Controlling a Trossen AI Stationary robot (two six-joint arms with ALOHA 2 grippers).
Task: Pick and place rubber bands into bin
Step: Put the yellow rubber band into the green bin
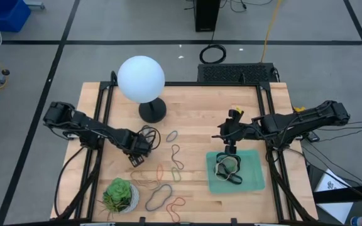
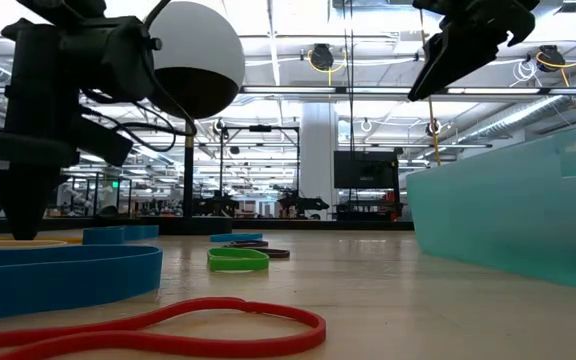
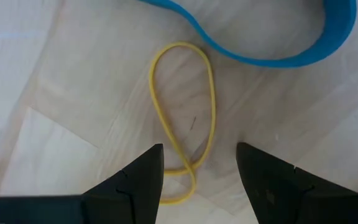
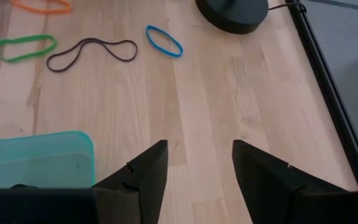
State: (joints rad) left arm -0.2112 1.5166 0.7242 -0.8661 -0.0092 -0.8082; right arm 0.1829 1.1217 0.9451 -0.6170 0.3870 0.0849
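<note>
The left gripper (image 3: 199, 171) is being held low over the table (image 1: 193, 110), its fingers (image 3: 138, 180) spread wide with nothing between them but the twisted lower end of a yellow band (image 3: 182, 118) lying flat on the wood. In the left wrist view a broad blue band (image 3: 278, 43) is being shown just beyond the yellow one, apart from it. From above, this gripper (image 1: 137, 152) is being seen at the table's left half, near the lamp base (image 1: 152, 111) and close to the loose bands (image 1: 168, 176) scattered across the front middle of the table.

The right gripper (image 4: 194, 168) is being held beyond the far edge of the bin (image 1: 247, 182), its fingers (image 4: 145, 171) parted and empty. In the high view it (image 1: 230, 149) is being seen hanging behind the bin's rim, clear of the contents. Several bands (image 1: 228, 168) are already lying in a dark tangle inside the bin, toward its left side.

Farther out, a green band (image 4: 25, 46), a dark band (image 4: 92, 53), a small blue band (image 4: 164, 40) and an orange band (image 4: 42, 6) are being shown on the wood in the right wrist view, all apart from one another. A plant pot (image 1: 119, 196) is standing at the front left corner, and the white globe (image 1: 141, 78) of the lamp is rising over the back left.
</note>
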